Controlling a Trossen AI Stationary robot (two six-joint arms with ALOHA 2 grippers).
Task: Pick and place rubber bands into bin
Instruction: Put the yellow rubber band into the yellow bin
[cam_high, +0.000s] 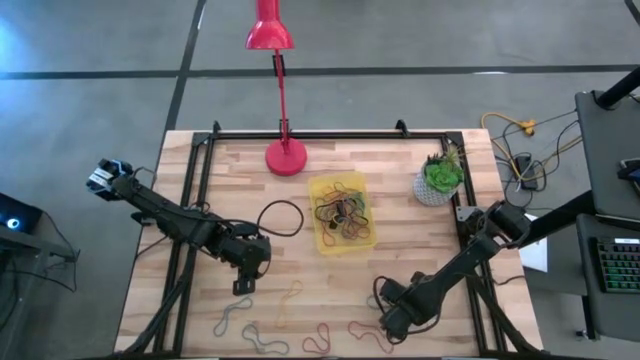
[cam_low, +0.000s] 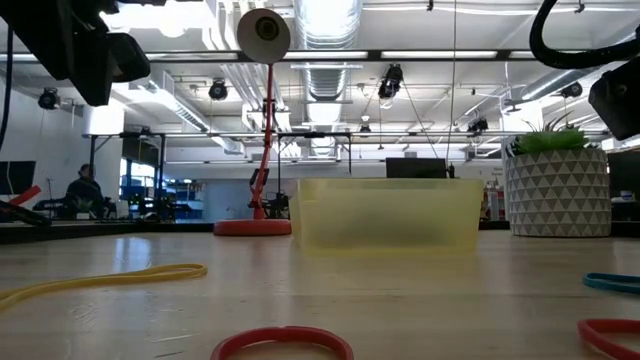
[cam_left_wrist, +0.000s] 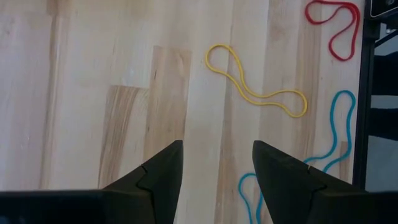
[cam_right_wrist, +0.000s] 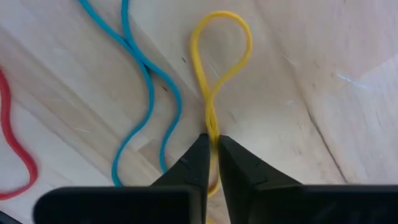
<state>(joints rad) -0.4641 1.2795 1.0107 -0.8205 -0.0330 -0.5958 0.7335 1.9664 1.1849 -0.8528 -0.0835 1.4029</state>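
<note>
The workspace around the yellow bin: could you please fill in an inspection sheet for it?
Surface: pale wooden plank table, black frame along its edges.
Job's things: translucent yellow plastic bin mid-table, already holding a tangle of coloured rubber bands; more loose bands lie along the near edge.
Clutter: red desk lamp behind the bin; white patterned pot with a green plant to its right.
Grippers: right gripper shut on a thin yellow rubber band lying on the table, beside a blue band; left gripper open above bare wood, holding nothing.
Cables: black cable loop left of the bin.
Surroundings: a seated person far back in the room.
</note>
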